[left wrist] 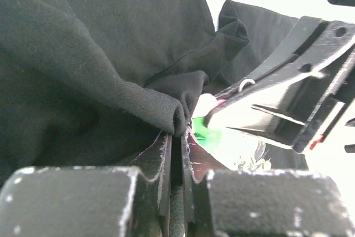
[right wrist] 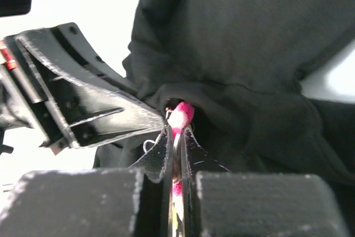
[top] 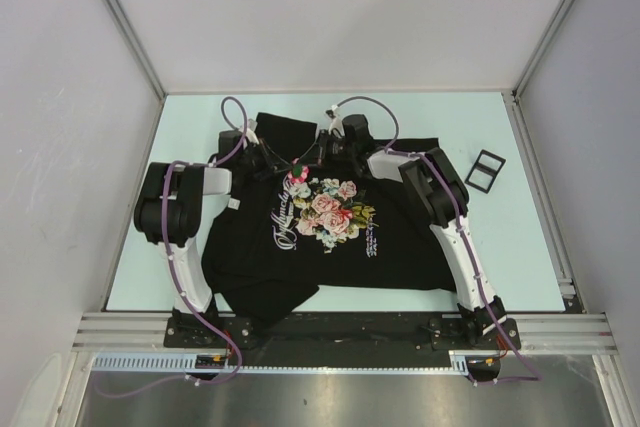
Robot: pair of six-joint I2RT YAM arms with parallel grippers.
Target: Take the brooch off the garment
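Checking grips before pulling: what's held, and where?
Left gripper jaws pinch a fold of the garment; right gripper jaws pinch the brooch, one end protruding.

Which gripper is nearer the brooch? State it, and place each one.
Right. The right gripper is shut on the brooch itself. The left gripper is shut on a fold of the garment right beside the brooch, not on it.

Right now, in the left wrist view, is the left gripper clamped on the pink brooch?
No, the left gripper is shut on a fold of the black garment, not on the brooch.
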